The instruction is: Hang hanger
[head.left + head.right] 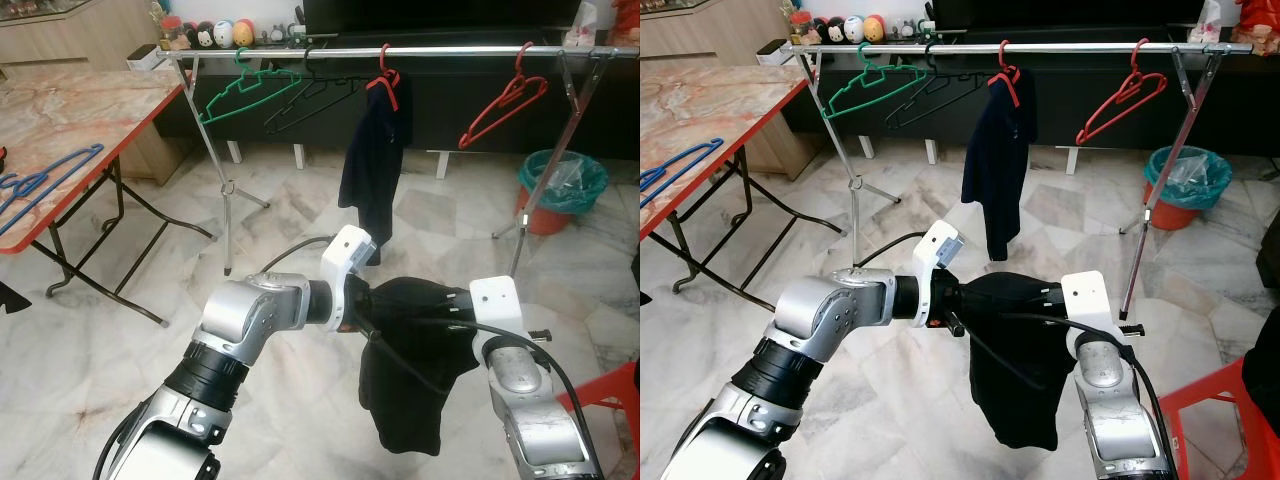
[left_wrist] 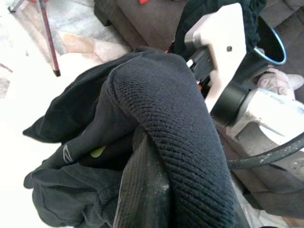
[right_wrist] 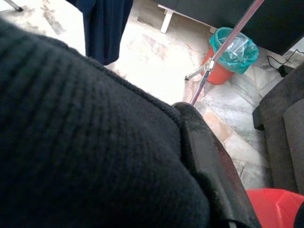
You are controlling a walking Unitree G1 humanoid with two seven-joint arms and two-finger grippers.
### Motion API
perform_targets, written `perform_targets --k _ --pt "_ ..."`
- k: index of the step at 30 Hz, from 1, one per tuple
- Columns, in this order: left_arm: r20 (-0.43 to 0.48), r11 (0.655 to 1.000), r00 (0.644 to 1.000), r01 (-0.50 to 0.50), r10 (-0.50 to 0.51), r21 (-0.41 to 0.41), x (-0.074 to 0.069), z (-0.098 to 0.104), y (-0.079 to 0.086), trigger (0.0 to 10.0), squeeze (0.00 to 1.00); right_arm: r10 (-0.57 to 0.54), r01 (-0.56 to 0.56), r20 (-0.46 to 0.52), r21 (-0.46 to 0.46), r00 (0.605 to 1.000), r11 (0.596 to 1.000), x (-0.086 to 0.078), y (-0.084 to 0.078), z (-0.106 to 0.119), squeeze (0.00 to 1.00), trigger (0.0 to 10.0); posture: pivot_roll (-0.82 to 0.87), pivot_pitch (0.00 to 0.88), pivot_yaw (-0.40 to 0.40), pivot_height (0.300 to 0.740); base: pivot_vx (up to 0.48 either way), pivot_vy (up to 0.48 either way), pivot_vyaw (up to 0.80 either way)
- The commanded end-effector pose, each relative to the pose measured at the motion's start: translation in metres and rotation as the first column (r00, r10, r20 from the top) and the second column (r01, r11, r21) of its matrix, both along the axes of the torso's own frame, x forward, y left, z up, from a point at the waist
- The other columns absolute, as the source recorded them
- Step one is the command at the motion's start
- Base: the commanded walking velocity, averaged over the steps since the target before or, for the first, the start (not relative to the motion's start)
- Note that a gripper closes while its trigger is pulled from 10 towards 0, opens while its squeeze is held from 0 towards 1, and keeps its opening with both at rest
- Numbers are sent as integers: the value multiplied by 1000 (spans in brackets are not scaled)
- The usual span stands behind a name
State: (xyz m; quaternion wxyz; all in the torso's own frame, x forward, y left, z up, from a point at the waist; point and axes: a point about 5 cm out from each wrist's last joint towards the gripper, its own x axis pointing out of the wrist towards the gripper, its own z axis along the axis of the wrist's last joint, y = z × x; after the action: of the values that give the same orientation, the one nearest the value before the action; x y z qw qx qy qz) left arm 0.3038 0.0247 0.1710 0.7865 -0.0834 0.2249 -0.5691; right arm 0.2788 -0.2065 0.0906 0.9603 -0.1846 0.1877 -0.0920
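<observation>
A black garment [image 1: 410, 370] hangs bunched between my two grippers at chest height, its lower part drooping toward the floor. A thin black line [image 1: 405, 365] crosses its front. My left gripper [image 1: 375, 300] reaches in from the left and is shut on the cloth, with one finger [image 2: 142, 190] under a thick fold. My right gripper [image 1: 450, 310] grips the cloth from the right, one finger [image 3: 209, 156] pressed against the knit. Ahead stands the silver rail [image 1: 450, 50] carrying a green hanger [image 1: 245, 90], a black hanger [image 1: 310, 100], a red hanger with a navy garment [image 1: 375, 160] and a bare red hanger [image 1: 505, 105].
A marble-topped folding table [image 1: 90, 110] with blue hangers [image 1: 40, 180] stands at the left. An orange bin with a teal liner [image 1: 560, 190] sits by the rail's right leg. A red chair [image 1: 610, 390] is at my right. Open marble floor lies between me and the rail.
</observation>
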Motion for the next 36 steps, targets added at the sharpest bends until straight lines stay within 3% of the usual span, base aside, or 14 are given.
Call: perform_targets --k 1,7,14,29,30,31,32,36 --pt "29 1000 1000 1 -2 15 0 2 5 10000 0 7 -6 30 -2 1000 1000 3 4 9 0 0 -51 55 111 740 0 0 0" --pt "61 998 998 -26 22 55 4 -3 8 10000 0 9 -9 31 3 999 1000 2 7 8 0 0 -56 48 124 740 0 0 0" --pt "203 995 979 -27 8 93 5 -7 9 10000 0 3 -4 29 1 1000 1000 1 4 8 0 0 -52 39 118 740 0 0 0" --pt "238 995 971 2 -26 99 2 -12 8 10000 0 17 -17 26 -2 1000 1000 4 4 9 0 0 -55 17 103 740 0 0 0" --pt "239 995 970 12 -36 101 1 -13 8 10000 341 18 -18 25 -3 1000 1000 4 4 9 0 0 -54 14 102 740 0 0 0" --pt "238 994 970 26 -50 102 -1 -14 9 10000 565 19 -18 24 -3 1000 1000 4 4 9 0 0 -54 13 102 740 0 0 0" --pt "236 994 970 34 -57 101 -2 -14 9 10000 1000 20 -19 23 -3 1000 1000 4 5 8 0 0 -54 11 103 740 0 0 0" --pt "238 994 969 37 -60 101 -2 -16 9 10000 1000 24 -24 20 0 1000 1000 4 6 8 0 0 -54 10 104 740 0 0 0"
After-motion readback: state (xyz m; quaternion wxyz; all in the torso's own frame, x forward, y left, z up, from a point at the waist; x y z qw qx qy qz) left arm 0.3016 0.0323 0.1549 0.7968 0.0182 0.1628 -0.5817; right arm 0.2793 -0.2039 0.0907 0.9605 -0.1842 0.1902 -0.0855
